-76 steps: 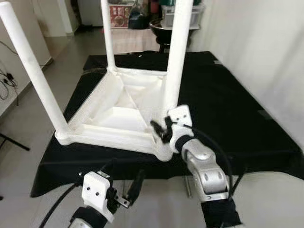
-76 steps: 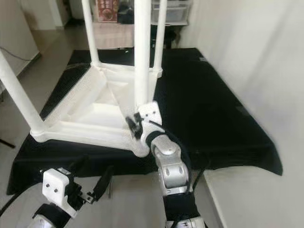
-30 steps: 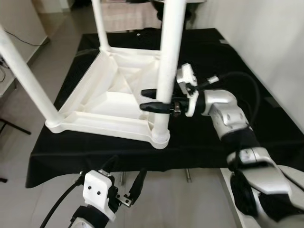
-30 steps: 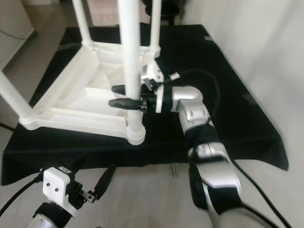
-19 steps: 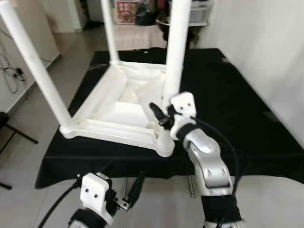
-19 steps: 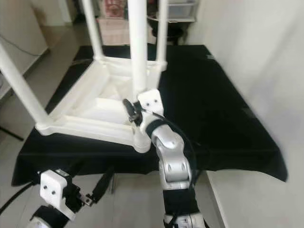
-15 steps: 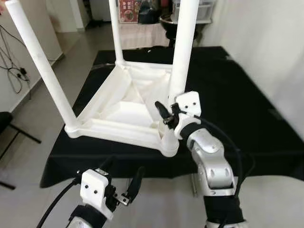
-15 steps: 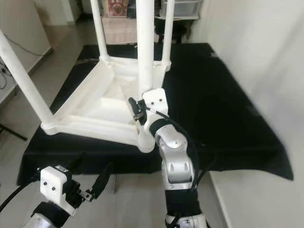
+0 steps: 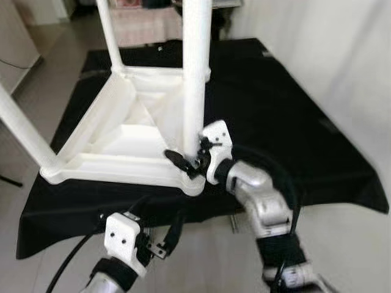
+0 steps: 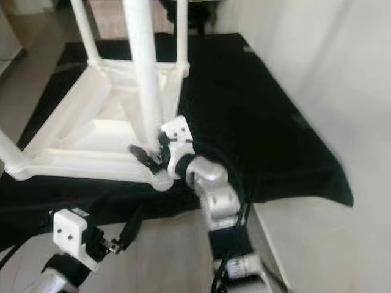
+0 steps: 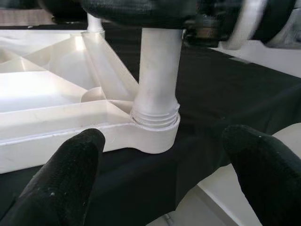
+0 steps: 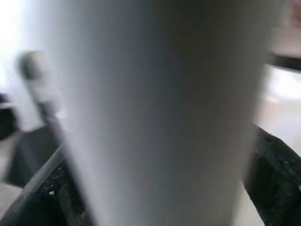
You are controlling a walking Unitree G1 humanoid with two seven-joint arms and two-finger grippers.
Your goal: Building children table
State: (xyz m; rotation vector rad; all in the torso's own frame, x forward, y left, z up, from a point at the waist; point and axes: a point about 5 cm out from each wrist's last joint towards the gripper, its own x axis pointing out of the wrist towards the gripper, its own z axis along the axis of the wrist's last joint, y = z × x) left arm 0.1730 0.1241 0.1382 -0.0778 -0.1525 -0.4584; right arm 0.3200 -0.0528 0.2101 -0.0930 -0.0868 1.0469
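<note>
White plastic table (image 9: pixel 122 131) upside down on a black cloth (image 9: pixel 287 128), four round legs pointing up. Underside moulded, ribbed with diagonal braces meeting near the middle, corners rounded into sockets. Nearest leg (image 9: pixel 197 73) a smooth matte tube, standing upright in the corner socket closest to the robot.

Right gripper (image 9: pixel 183 163) low on that leg, just above the socket, black fingers either side of the tube but not closed around it. Silver right arm bent up from below, white wrist block beside the leg, black cable looping behind.

From the right wrist: the leg (image 12: pixel 160 113) pressed very close, a blurred pale column, textured black fingers (image 12: pixel 277 174) flanking it on both sides. Open jaws confirmed here better than from the head.

From the left wrist: detail lost from above, namely the leg's base (image 11: pixel 155 101) flaring into a ringed collar seated in the socket, and the right gripper's dark bulk just overhead. Plastic glossy, slightly translucent at the thin ribs. Left fingertips (image 11: pixel 66 188) rounded, rubbery, well apart, nothing between them.

Left gripper (image 9: pixel 162 238) held low in front of the cloth's near edge, over pale floor (image 9: pixel 36 91), spread and empty, aimed at the same corner.

White wall (image 9: pixel 330 55) along the cloth's right side.
</note>
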